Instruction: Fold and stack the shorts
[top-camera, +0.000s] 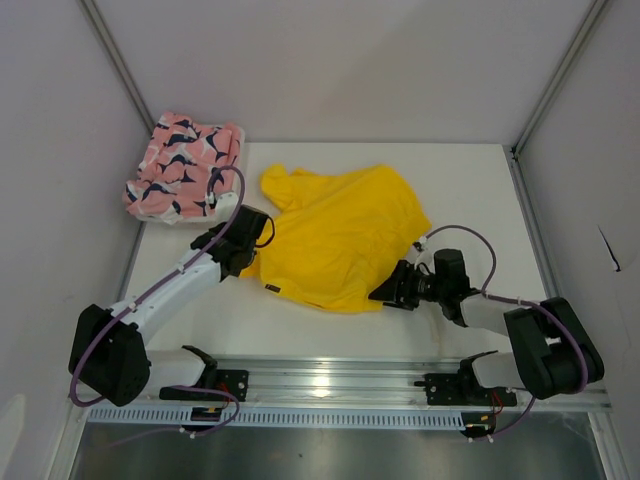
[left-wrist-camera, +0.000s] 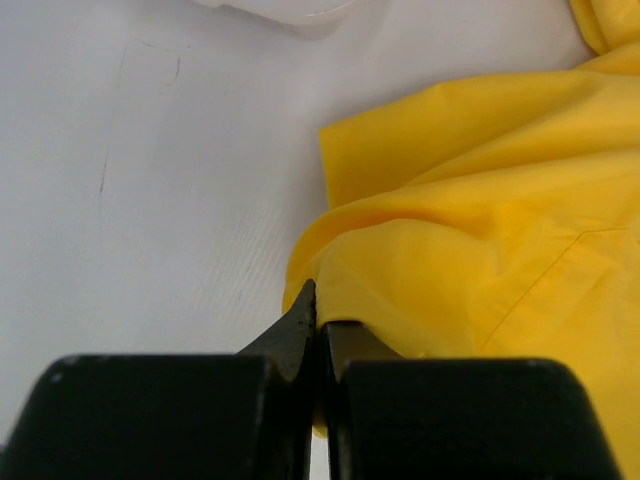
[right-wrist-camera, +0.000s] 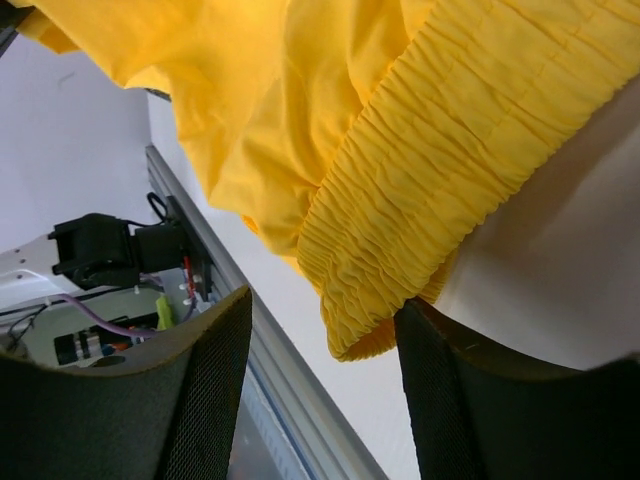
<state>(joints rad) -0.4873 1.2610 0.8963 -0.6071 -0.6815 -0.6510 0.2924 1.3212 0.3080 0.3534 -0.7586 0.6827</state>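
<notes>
Pink shorts (top-camera: 183, 167) seemingly folded; yellow shorts (top-camera: 340, 235) unfolded on the desk (top-camera: 480, 200), left claw (left-wrist-camera: 315, 320) clamped on their hem, right claw (right-wrist-camera: 325, 305) apart around the waistband (right-wrist-camera: 450, 150); stacking undone.

Looking out from the right end effector (right-wrist-camera: 322, 335), partly open. Two black fingers (right-wrist-camera: 195, 400) at the bottom, one on each side, with a bumpy net-like pattern. Up close and filling the top: the yellow shorts (right-wrist-camera: 290, 110), all floppy and folded. Across the middle, the stretchy waistband (right-wrist-camera: 450, 150), full of tiny wrinkles, coming down into the gap and ending just beside the finger on the right side of the picture. Under the waistband, bare white table (right-wrist-camera: 570, 270). Down the left side, a shiny metal rail (right-wrist-camera: 280, 375) on a slant. Past it, a black clamp (right-wrist-camera: 100, 245), a purple cable (right-wrist-camera: 100, 322) and some thin wires. Above those, a pale wall (right-wrist-camera: 70, 110).
</notes>
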